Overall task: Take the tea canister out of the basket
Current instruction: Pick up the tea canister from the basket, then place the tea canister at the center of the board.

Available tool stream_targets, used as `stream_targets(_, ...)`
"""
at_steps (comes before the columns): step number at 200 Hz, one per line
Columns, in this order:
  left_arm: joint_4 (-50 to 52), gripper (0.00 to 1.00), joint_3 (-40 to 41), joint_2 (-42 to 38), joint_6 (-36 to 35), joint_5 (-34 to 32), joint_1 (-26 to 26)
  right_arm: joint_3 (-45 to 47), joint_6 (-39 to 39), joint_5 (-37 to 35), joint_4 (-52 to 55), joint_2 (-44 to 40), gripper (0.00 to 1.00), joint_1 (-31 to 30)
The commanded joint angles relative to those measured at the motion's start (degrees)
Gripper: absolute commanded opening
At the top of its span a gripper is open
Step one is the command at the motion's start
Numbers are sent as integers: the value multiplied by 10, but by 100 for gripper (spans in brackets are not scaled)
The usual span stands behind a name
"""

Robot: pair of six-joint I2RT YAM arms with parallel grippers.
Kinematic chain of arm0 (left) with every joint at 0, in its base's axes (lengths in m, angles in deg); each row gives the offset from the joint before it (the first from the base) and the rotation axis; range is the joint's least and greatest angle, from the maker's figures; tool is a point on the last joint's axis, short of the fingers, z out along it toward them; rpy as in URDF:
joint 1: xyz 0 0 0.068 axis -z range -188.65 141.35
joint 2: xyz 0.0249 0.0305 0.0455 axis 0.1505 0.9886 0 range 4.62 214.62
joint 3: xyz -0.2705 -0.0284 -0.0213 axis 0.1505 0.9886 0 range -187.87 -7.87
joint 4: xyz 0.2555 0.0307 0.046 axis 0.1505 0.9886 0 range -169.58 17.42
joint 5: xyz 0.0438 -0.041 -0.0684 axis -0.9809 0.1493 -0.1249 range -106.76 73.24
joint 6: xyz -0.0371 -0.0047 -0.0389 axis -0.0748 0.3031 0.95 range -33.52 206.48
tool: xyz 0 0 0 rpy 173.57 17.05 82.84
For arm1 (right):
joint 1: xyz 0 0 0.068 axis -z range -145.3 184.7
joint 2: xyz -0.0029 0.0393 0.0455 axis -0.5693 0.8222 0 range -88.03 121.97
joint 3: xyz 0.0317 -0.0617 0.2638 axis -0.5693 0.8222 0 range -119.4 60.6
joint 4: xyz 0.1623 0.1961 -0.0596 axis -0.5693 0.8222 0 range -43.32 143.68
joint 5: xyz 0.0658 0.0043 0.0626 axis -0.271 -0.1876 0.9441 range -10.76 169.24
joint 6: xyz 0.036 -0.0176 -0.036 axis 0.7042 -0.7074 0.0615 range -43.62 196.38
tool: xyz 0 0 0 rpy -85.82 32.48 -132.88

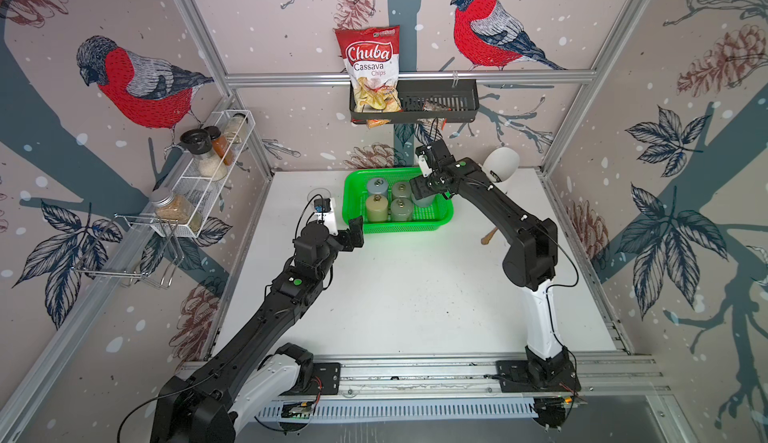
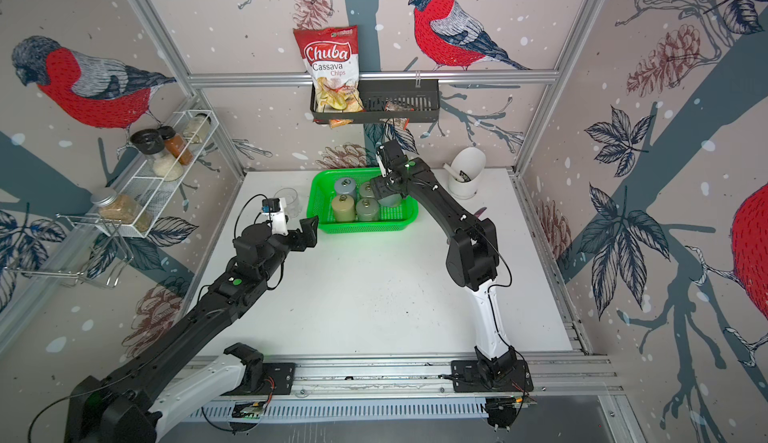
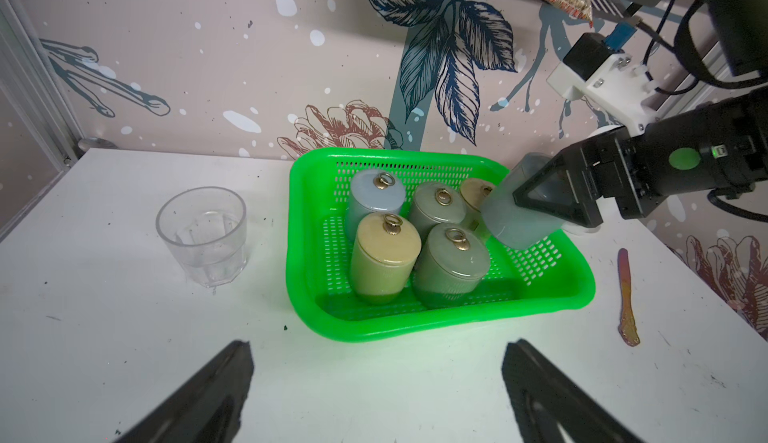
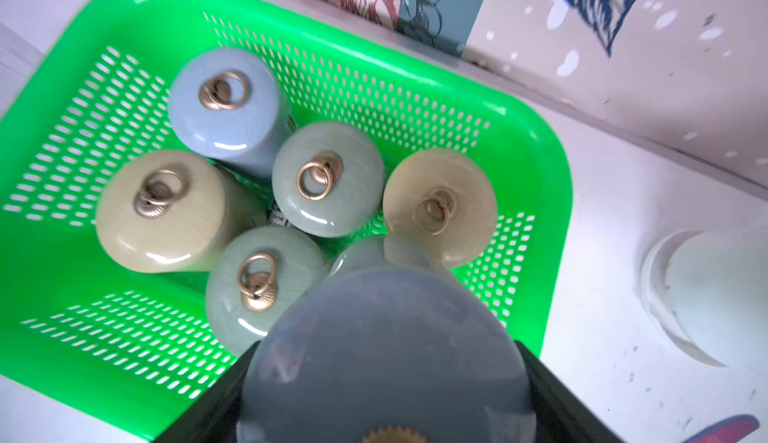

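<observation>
Nearest, we are holding the left gripper (image 1: 356, 229) spread wide and empty above the worktop (image 1: 415, 295), just beside the near left corner of the basket (image 1: 399, 227). Farther in, at that basket's right end, we are clamping the right gripper (image 1: 422, 191) on the grey-blue tea canister (image 4: 382, 358), tilted, base hanging over the mesh beside five standing canisters (image 4: 328, 179); we are judging its exit to be upward and rightward.

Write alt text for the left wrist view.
The right pincer grips a tilted grey-blue ceramic tea canister over a bright green perforated plastic basket holding five more lidded canisters. A clear glass tumbler stands beside the basket on the white table.
</observation>
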Motion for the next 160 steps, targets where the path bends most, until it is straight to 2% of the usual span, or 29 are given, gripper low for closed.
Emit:
stream_targets(1,-13,98,-10,1,-8,3,2,-6,12,-29,5,-27,16,-5)
stream_targets(67,-10,98,-30,19,0,18,6,22,1,-67,19,-106,16,-45)
stream_targets(120,4,98,-28,7,4,13,12,163,-9,-33,-32,-207,16,-88)
stream_targets(160,6,98,-27,6,-1,9,13,239,-17,5,-63,-242,16,-156)
